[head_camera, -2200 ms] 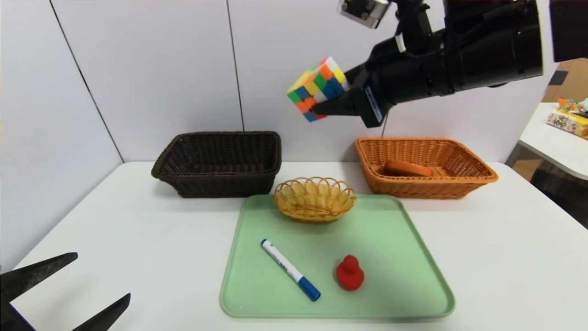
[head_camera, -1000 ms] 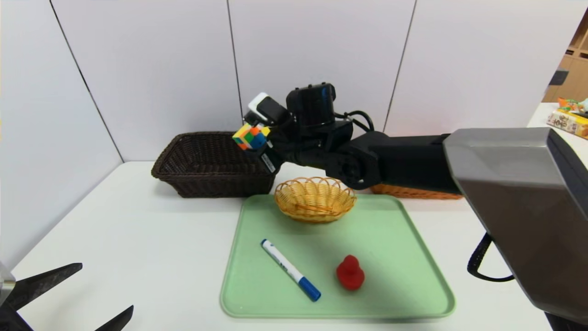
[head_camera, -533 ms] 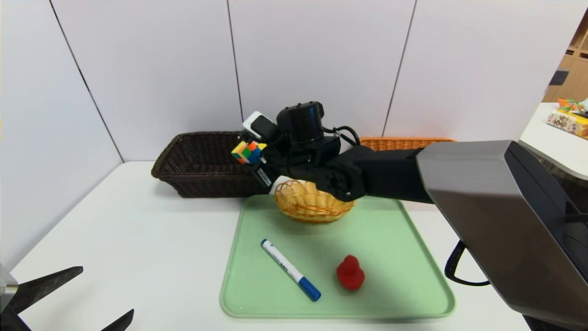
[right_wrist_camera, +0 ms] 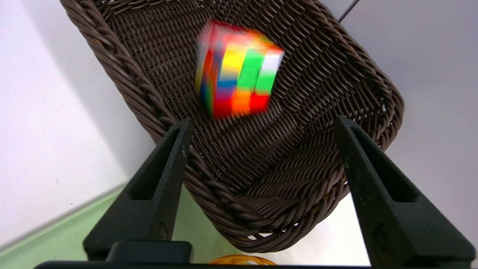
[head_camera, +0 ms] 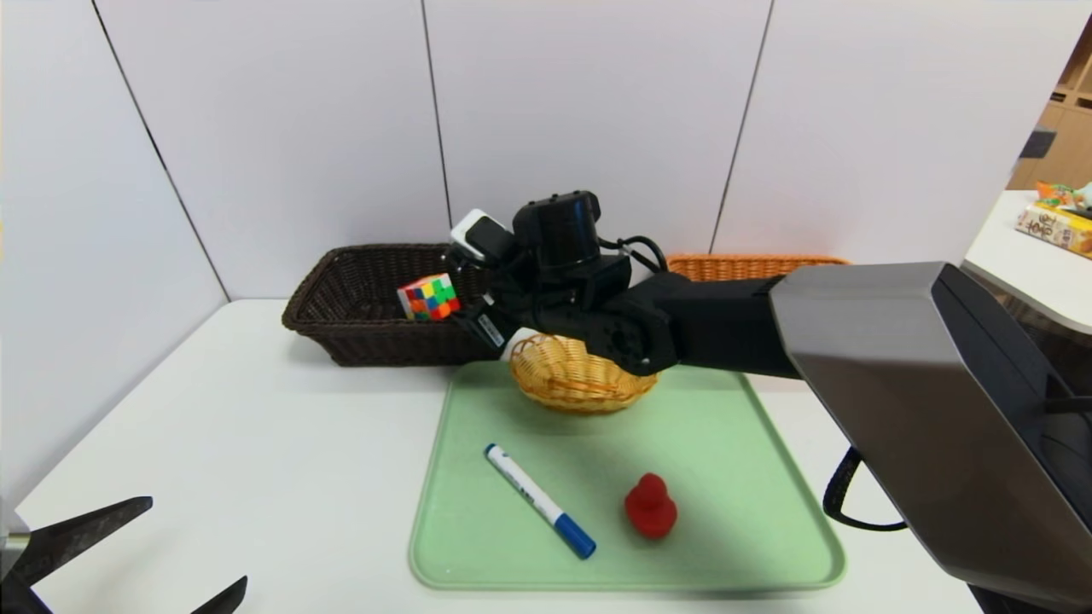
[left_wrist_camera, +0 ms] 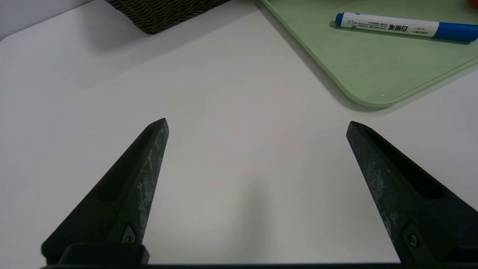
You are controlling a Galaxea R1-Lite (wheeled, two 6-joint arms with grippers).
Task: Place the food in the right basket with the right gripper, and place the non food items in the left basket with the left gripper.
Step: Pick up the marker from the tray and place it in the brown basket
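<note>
over left basket | puzzle cube tilted corner-down, blurred

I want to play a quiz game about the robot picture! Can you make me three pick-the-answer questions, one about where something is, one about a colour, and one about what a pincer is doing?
1. Where is the puzzle cube?
A. on the green tray
B. in the dark brown basket
C. in the small yellow basket

2. What colour is the marker's cap?
A. red
B. green
C. blue

3. How is the right pincer?
A. open, holding nothing
C. shut on the duck
B. shut on the marker

Answers:
1. B: the cube sits inside the dark brown basket, clear of the pincer.
2. C: the marker on the green tray has a blue cap.
3. A: the right wrist view shows its fingers spread apart with the cube beyond them, untouched.
</note>
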